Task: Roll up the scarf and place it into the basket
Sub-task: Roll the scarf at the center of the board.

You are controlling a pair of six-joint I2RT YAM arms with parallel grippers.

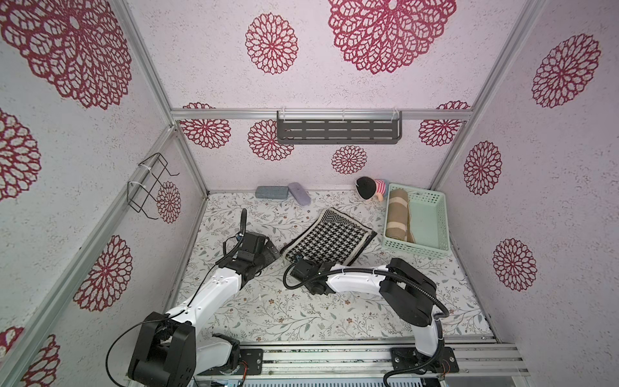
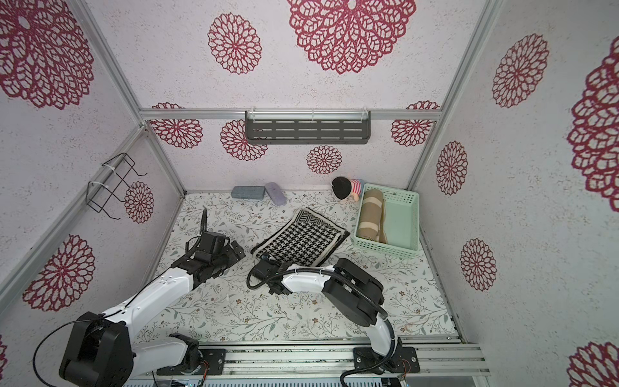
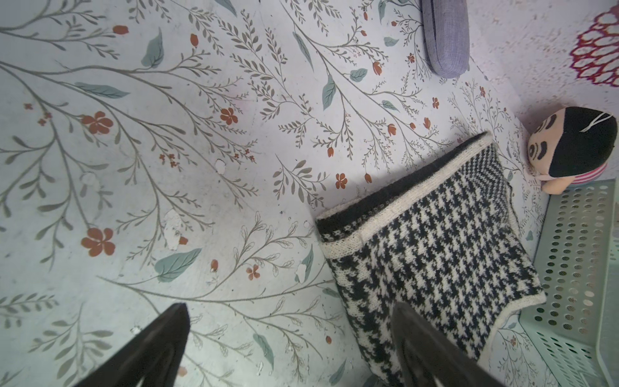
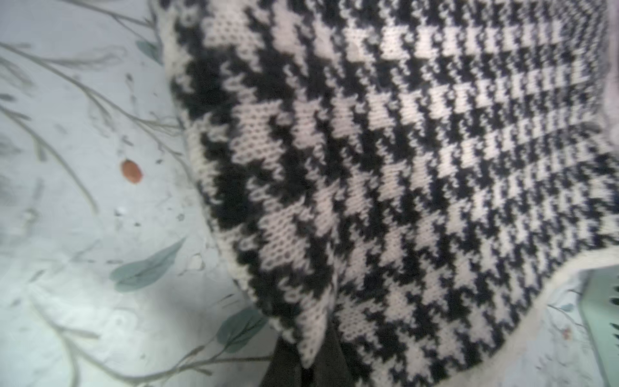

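The houndstooth scarf (image 1: 330, 239) is seen folded flat in a few layers on the floral table cover (image 1: 301, 318), mid-table, lying at an angle, unrolled and outside the basket (image 1: 432, 249). One corner of it is just beside the near-left corner of the mint-green basket; contact can't be confirmed. In the basket, a rolled tan striped scarf (image 1: 397, 214) is laid along the left wall, and the rest of the floor is bare. The right gripper (image 4: 311, 362) is clenched on the scarf's near edge: in the right wrist view a fold of the knit is pinched between the dark fingers (image 4: 284, 372). The left gripper (image 3: 291, 318) is released, jaws spread wide, and held well above the scarf's left corner. One finger (image 3: 415, 338) is seen over the knit and the other over bare table; neither touches. Against the back wall are set a grey case (image 1: 271, 192), a lilac case (image 1: 299, 193) touching it, and a plush doll (image 1: 370, 189) just beside the basket's far corner. A dark grey slotted shelf (image 1: 338, 130) is mounted on the back wall and a black wire rack (image 1: 147, 187) on the left wall.
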